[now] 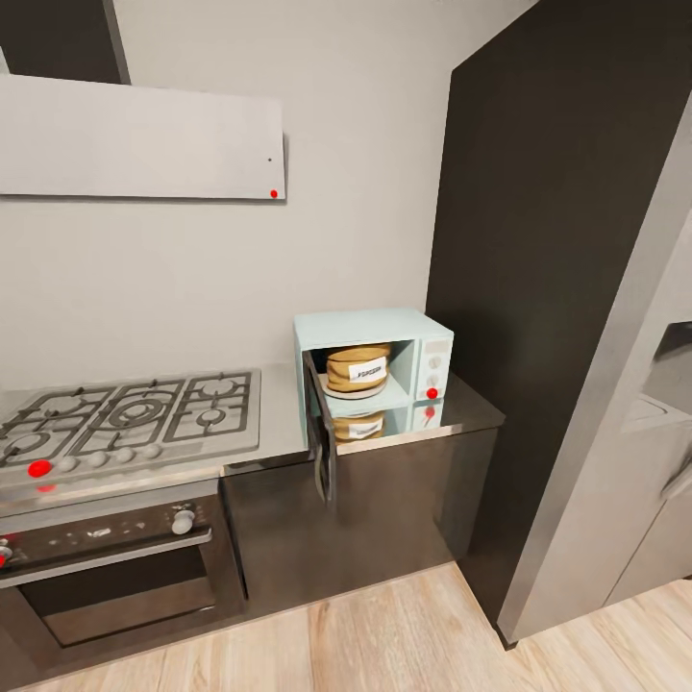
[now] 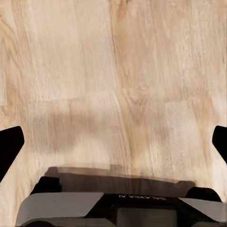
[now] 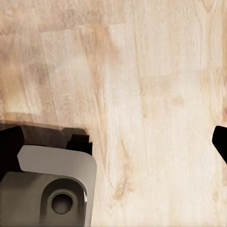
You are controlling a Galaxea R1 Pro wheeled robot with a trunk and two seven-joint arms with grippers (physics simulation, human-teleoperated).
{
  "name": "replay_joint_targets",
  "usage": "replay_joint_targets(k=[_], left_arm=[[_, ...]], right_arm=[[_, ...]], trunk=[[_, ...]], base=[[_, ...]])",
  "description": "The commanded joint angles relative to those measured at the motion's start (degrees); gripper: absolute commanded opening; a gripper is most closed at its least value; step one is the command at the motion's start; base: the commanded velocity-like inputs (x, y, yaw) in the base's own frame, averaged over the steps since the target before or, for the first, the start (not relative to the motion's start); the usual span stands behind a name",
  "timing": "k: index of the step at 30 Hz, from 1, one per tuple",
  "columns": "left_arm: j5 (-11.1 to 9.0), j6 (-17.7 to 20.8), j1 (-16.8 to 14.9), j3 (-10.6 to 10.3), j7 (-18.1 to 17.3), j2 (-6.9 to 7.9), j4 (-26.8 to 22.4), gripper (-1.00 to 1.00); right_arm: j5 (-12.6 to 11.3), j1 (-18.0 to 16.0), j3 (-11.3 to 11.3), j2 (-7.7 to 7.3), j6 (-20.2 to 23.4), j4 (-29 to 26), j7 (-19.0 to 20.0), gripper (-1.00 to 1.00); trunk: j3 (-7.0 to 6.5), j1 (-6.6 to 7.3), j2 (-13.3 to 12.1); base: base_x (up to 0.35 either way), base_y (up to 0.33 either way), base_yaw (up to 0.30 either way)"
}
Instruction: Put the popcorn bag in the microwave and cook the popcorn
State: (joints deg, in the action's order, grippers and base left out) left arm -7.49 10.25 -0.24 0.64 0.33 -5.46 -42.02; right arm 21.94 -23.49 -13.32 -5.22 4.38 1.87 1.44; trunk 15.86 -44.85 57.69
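Sitting inside open microwave (image 1: 384, 370) at tabletop (image 1: 461, 408) right end, popcorn bag (image 1: 358, 368); next, shutting door (image 1: 322, 444). Both claws spread, empty.

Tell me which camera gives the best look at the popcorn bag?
The head view: the popcorn bag sits inside the microwave, whose door hangs open, label facing out. Both wrist views look down at the wooden floor instead.

The tan popcorn bag (image 1: 357, 368) stands upright inside the mint-blue microwave (image 1: 375, 332), door open, on the countertop (image 1: 461, 408).
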Motion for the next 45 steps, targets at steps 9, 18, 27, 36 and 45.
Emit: replay_joint_targets(k=[9,18,27,36,45], left_arm=[[-0.62,3.20,0.04,-1.05,-0.06,-1.18,-16.78,1.00],[-1.06,15.10,-1.56,-1.68,-0.82,-1.13,-39.65,1.00],[-1.44,8.64,-5.57,-2.38,-11.76,-0.52,-42.79,1.00],[-1.46,7.96,-5.56,-2.18,-12.34,-0.26,-43.55,1.00],[-2.09,8.13,-5.57,-2.33,-12.36,-0.34,-43.58,1.00]], right_arm=[[0.54,-0.06,-0.48,-0.13,0.14,0.07,0.14,1.00],[0.62,0.08,-0.48,-0.27,0.10,0.04,0.02,1.00],[0.59,1.58,-0.42,0.24,0.56,0.01,0.20,1.00],[0.56,1.61,-0.48,0.51,0.48,0.07,0.23,1.00],[0.64,1.61,-0.40,0.57,0.44,0.07,0.17,1.00]], trunk=[[0.08,0.00,0.05],[0.08,0.00,0.05],[0.08,0.00,0.05],[0.08,0.00,0.05],[0.08,0.00,0.05]], base=[[0.000,0.000,0.000],[0.000,0.000,0.000],[0.000,0.000,0.000],[0.000,0.000,0.000],[0.131,0.000,0.000]])
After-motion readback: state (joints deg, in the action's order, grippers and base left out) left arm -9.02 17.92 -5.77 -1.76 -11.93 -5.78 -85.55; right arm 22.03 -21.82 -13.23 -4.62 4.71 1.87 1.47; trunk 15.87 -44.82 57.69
